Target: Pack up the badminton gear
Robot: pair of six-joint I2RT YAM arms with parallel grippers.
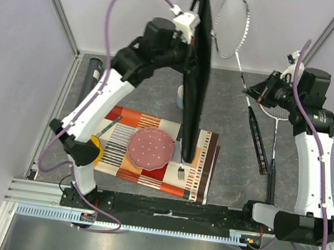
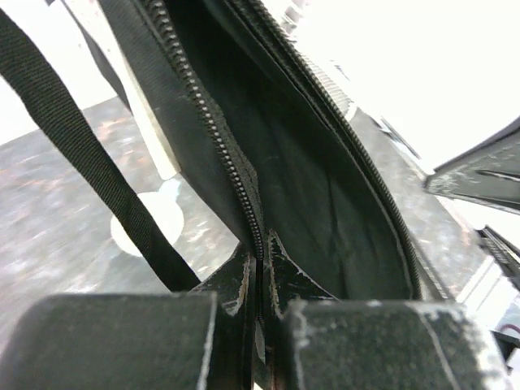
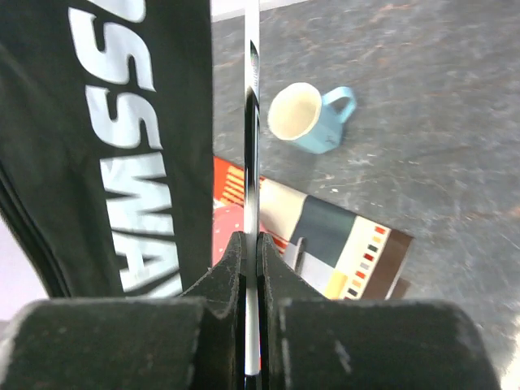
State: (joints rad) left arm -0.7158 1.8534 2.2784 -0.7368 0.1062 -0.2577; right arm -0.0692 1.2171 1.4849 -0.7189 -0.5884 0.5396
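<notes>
Top external view: the racket bag [image 1: 195,92] hangs upright from the left gripper [image 1: 192,23], its lower end down on the placemat [image 1: 155,123]. Nothing is seen packed. One racket [image 1: 258,140] is to the right of the bag, in the right gripper [image 1: 252,94], with its head up beside the bag's upper part and clear of the mouth. The second racket [image 1: 271,185] lies on the desk [image 1: 235,171] further right of the bag, not held. The tube [image 1: 91,81] lies on the desk well to the bag's left. No shuttlecocks are visible, so their whereabouts cannot be stated. Judged progress: early, with all the visible gear yet to go in. Left wrist view: the left gripper [image 2: 260,268] is pinched tight on the zipper edge of the racket bag [image 2: 325,187]. The mouth gapes just beyond the jaws, and the interior shows dark with nothing seen in it. A strap [image 2: 89,162] hangs to the left of the opening. Right wrist view: the right gripper [image 3: 250,252] is clamped on the thin shaft of the racket [image 3: 252,122], which runs straight out from between the jaws. The lettered racket bag [image 3: 122,138] stands just left of the shaft. The light blue cup [image 3: 309,118] sits on the desk to the right of the bag.
</notes>
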